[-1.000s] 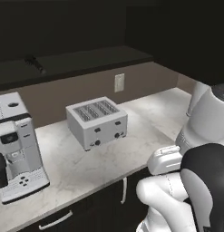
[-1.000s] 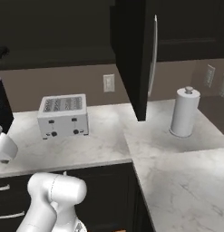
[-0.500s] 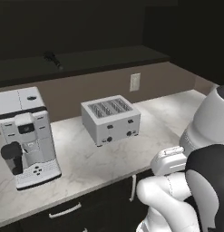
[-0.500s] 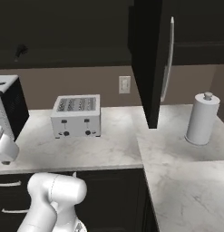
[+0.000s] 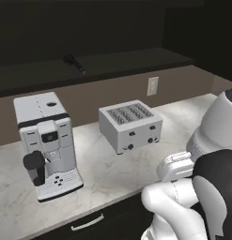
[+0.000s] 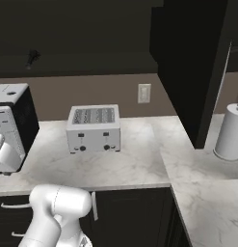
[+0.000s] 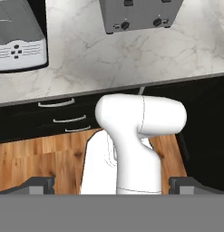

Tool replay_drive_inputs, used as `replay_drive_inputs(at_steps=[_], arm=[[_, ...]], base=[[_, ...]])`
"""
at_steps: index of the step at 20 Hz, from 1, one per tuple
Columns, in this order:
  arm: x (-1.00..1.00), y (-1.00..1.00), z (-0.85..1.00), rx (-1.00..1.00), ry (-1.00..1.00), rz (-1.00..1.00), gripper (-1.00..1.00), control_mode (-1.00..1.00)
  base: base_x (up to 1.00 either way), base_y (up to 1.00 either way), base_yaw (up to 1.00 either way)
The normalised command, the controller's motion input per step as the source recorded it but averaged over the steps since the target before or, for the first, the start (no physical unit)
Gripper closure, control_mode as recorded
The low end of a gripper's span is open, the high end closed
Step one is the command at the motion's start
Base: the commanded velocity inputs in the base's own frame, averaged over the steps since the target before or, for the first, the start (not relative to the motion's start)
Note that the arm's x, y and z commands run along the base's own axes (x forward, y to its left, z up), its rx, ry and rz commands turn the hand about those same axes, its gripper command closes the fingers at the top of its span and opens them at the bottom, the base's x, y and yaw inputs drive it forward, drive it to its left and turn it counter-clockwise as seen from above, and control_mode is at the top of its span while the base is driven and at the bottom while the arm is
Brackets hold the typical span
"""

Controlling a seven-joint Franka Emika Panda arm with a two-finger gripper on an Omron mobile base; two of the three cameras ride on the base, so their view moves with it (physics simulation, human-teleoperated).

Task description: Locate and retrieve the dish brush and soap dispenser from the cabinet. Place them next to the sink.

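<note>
Pincer (image 7: pixel 111 185) tips are sitting far apart at the hand view's lower corners, gaping wide and holding nothing, pointing down over the wooden floor in front of the marble bench (image 7: pixel 86 54). Beyond, a toaster (image 5: pixel 130 125) is standing beside a coffee machine (image 5: pixel 47 143). Up on the cabinet (image 5: pixel 112 63) shelf, the dish brush (image 5: pixel 74 62) is lying flat.

I see a white marble counter (image 5: pixel 103 173) carrying a coffee machine (image 5: pixel 46 143) at nine o'clock and a toaster (image 5: pixel 130 125) near centre; a paper towel roll (image 6: pixel 230 131) stands at three o'clock. On the dark shelf (image 5: pixel 112 65) above lies the brush (image 5: pixel 74 62)
</note>
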Motion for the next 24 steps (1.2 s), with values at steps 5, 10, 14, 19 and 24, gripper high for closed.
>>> replay_drive_inputs(at_steps=[5, 10, 14, 19, 24], arm=[[0.00, 0.00, 0.00, 0.00, 0.00, 0.00, -1.00, 1.00], [0.00, 0.00, 0.00, 0.00, 0.00, 0.00, -1.00, 1.00], [0.00, 0.00, 0.00, 0.00, 0.00, 0.00, -1.00, 1.00], [0.00, 0.00, 0.00, 0.00, 0.00, 0.00, -1.00, 1.00], [0.00, 0.00, 0.00, 0.00, 0.00, 0.00, -1.00, 1.00]], base=[[0.31, 0.49, -0.04], [0.30, 0.02, 0.02], [0.55, 0.32, 0.01], [0.74, 0.34, 0.07], [0.25, 0.28, 0.01]])
